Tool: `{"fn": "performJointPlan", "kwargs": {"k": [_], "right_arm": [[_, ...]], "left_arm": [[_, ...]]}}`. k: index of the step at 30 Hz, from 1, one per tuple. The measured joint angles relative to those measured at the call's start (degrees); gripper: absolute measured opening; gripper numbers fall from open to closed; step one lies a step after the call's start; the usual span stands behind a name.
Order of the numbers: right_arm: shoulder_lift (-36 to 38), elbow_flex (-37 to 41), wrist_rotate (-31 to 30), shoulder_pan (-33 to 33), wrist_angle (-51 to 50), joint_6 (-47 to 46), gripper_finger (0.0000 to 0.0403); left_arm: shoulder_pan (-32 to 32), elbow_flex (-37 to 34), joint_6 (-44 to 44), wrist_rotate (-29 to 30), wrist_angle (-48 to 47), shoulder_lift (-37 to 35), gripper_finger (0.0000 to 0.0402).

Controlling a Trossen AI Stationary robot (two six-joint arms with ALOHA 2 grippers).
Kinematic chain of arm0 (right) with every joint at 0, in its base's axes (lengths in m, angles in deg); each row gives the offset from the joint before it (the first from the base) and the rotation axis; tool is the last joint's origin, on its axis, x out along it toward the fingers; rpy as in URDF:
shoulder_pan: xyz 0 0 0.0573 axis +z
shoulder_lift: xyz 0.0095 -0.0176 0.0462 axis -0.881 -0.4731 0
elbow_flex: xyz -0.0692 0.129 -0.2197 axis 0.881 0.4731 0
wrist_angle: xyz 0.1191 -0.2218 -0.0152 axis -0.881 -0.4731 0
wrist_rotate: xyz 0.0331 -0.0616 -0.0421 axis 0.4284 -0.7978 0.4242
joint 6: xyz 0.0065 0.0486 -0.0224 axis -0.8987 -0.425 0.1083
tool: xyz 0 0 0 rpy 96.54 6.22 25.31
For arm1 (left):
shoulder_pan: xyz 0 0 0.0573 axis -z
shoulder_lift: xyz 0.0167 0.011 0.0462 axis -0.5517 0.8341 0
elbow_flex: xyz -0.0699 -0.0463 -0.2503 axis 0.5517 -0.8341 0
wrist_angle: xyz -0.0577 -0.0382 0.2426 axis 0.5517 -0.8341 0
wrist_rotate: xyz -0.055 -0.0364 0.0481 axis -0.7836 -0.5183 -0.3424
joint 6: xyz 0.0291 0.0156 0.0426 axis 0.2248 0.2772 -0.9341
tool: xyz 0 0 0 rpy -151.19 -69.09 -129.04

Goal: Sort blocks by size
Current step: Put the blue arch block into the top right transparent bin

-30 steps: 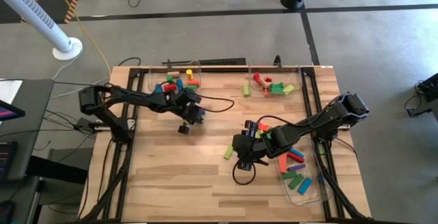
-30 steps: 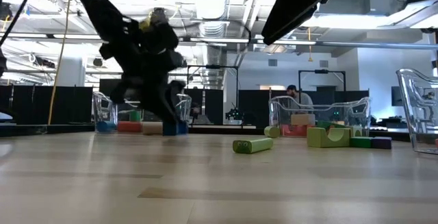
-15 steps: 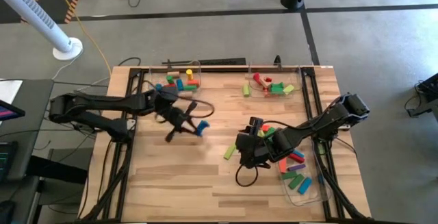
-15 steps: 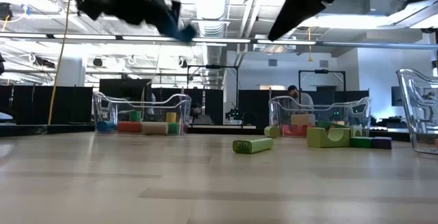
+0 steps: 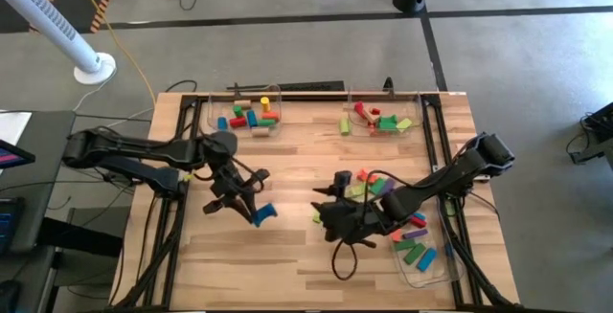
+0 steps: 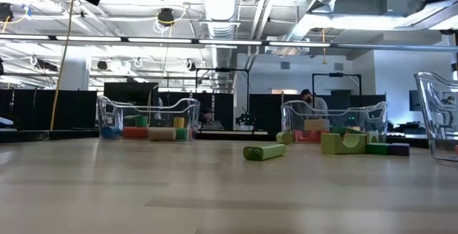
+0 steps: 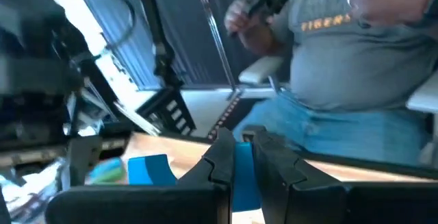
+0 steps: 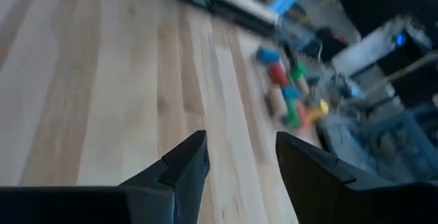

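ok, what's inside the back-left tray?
The back-left tray holds short blocks: blue, red, green, yellow, tan. Any pieces under that pile are hidden.

Wooden table (image 5: pixel 287 256) with trays (image 5: pixel 245 112), blocks (image 5: pixel 375 187)

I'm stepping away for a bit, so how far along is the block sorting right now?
Partly done: all three clear trays already hold blocks. In hand: the left gripper is shut on a blue block. Left: a green block and a loose pile on the table; the right gripper is open, empty.
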Motion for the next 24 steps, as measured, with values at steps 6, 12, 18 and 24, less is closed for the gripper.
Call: {"fn": "performJointPlan", "kwargs": {"k": [6,12,18,24], "right_arm": [[-4.2,0.0,6.6,-1.5,12.0,8.3,0.0207],[-7.2,0.0,12.5,-3.7,22.7,12.8,0.0207],[-7.1,0.0,21.9,-5.4,25.4,13.6,0.0211],[-8.4,0.0,26.4,-5.9,28.7,16.2,0.0245]], "left_arm": [[0.6,0.0,-3.5,0.1,-4.4,1.6,0.0030],[0.6,0.0,-4.5,0.1,-6.5,2.9,0.0030],[0.6,0.0,-5.2,0.0,-7.0,3.3,0.0030],[0.9,0.0,-5.6,-1.4,-7.2,3.3,0.0030]]}}
